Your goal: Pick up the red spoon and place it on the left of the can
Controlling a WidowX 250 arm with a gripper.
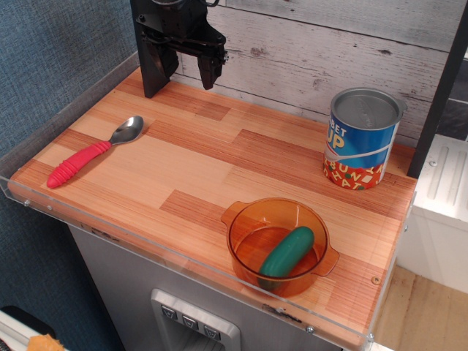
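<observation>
While the gripper (184,73) hangs above the table's (205,168) back left, its jaws stand apart and hold nothing. The spoon (93,151) lies flat near the left edge, bowl toward the back, well apart from the can (362,139), which stands upright at the back right. A green toy (287,252) rests in the orange pot (281,245) at the front.

whitewashed plank wall (329,51) behind a striped wooden counter (219,161), blue fabric panel (51,51) on one side
</observation>
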